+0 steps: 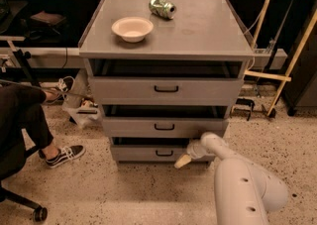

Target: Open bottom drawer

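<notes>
The bottom drawer [143, 152] is the lowest and narrowest grey front of the cabinet, with a small black bar handle [164, 153]. My gripper [182, 161] is low in front of the drawer, just right of and slightly below the handle, its cream tip pointing down-left. My white arm [237, 179] reaches in from the lower right. The middle drawer [163, 127] and top drawer [166, 90] sit above it.
A cream bowl [132, 28] and a crushed green can [162, 7] lie on the cabinet top [198, 26]. A seated person's leg and black sneaker [64, 153] are at the left. Wooden poles [292, 65] lean at the right. The floor is speckled.
</notes>
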`<state>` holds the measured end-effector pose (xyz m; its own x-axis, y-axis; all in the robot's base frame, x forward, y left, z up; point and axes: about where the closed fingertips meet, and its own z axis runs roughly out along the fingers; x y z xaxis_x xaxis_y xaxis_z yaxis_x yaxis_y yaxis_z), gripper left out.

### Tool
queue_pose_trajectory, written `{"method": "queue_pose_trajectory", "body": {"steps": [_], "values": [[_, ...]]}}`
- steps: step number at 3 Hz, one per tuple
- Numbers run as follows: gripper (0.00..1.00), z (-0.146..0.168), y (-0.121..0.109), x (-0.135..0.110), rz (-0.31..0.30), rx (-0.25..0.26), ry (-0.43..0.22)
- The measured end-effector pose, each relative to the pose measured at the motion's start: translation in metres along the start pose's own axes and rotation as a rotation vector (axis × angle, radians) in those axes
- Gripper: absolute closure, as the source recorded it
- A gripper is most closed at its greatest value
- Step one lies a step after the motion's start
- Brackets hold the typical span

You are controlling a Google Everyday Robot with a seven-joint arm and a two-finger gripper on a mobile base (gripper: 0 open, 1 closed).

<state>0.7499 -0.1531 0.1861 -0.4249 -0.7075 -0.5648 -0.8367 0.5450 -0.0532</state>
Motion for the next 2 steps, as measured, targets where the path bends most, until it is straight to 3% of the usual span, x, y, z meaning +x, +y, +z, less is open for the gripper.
{"method": "queue_pose_trajectory", "body": {"steps": [1, 2], "values": [[0.00, 0.0000, 0.0000, 0.0000, 0.000, 0.000, 0.000], [0.18, 0.0000, 0.0000, 0.0000, 0.000, 0.000, 0.000]]}}
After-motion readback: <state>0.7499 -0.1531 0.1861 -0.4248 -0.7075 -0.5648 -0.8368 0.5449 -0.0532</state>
